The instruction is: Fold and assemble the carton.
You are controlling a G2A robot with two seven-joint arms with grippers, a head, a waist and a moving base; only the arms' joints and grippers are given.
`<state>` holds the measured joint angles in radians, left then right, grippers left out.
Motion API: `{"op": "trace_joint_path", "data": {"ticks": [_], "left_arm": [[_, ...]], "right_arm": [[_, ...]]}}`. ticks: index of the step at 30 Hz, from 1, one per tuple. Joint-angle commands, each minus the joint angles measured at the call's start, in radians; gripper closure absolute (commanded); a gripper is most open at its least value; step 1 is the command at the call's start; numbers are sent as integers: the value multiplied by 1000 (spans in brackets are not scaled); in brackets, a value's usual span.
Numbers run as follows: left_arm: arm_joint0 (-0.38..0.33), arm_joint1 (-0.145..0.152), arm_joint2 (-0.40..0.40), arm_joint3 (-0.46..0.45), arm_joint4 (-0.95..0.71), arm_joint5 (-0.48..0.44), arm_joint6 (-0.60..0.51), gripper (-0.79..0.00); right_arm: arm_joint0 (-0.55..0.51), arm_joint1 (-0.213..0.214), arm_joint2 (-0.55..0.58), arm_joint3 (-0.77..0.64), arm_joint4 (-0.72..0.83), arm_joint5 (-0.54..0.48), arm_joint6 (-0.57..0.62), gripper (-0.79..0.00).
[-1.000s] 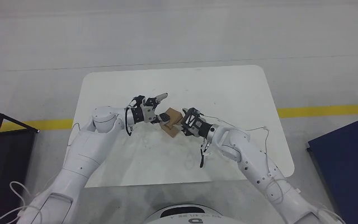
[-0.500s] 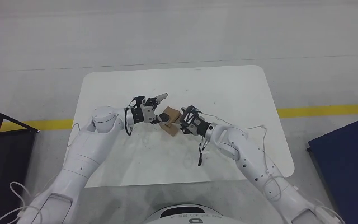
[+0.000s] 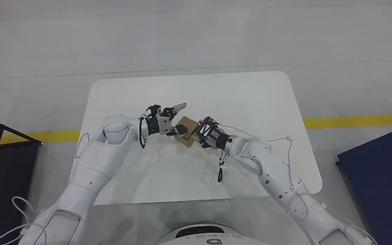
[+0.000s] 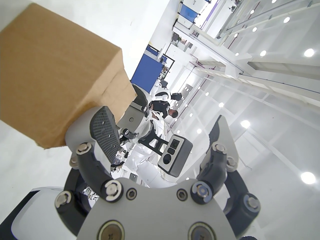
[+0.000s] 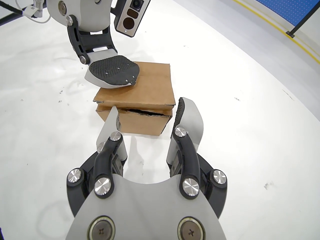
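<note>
The small brown cardboard carton is matt paperboard, its cut flap edges rough and slightly torn. The white rounded table has a matt top, faintly scuffed (small dark specks here and there). The left gripper and the right gripper have smooth satin-metal finger shells, shiny screw heads, black plastic links and black rubbery pads with a dimpled texture.

The carton is a small, plain brown cardboard box; it is squared up and stands flat on the white table, near the middle; its sides are upright; the top flap is folded down level, its front edge notched at both corners; under that edge a ragged dark gap runs along the near side.
</note>
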<state>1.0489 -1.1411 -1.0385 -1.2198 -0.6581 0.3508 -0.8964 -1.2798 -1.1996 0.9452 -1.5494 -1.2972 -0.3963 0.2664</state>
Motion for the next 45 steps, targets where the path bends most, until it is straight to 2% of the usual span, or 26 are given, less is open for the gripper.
{"op": "trace_joint_path", "data": {"ticks": [1, 4, 12, 13, 16, 24, 28, 35, 38, 40, 44, 45], "left_arm": [[-2, 0, 2, -1, 8, 4, 5, -785], [-2, 0, 3, -3, 14, 7, 8, -785], [0, -2, 8, -8, 20, 12, 17, -785], [0, -2, 8, -9, 20, 12, 17, -785], [-2, -2, 11, -11, 33, 20, 19, -785], [-2, -2, 16, -19, 44, 32, 27, -785], [0, -2, 15, -26, 43, 32, 26, -785], [6, -2, 8, -32, 36, 31, 27, -785], [5, -2, -15, -63, -12, 11, 8, -785], [10, 4, -58, -96, -51, -6, 4, -785], [59, 33, -201, -216, -76, -5, 11, -785], [81, 43, -246, -249, -73, 2, 14, -785]], "right_arm": [[-8, 2, 7, -7, -3, -2, 6, -449], [-21, 6, 20, -24, -10, -4, 14, -508], [-55, 14, 65, -71, 3, 15, -13, -517], [-58, 14, 70, -74, 6, 28, -24, -511], [-57, 10, 75, -76, 27, 62, -52, -409], [8, -13, 34, -4, 84, 103, -64, -425], [53, -25, -3, 58, 79, 100, 8, -449], [63, -29, 5, 55, 87, 105, 13, -446], [49, -25, 25, 25, 83, 104, -17, -440], [35, -22, 41, 1, 87, 100, -41, -440], [6, -14, 78, -42, 105, 72, -83, -376], [2, -12, 86, -51, 104, 63, -87, -329]]}}
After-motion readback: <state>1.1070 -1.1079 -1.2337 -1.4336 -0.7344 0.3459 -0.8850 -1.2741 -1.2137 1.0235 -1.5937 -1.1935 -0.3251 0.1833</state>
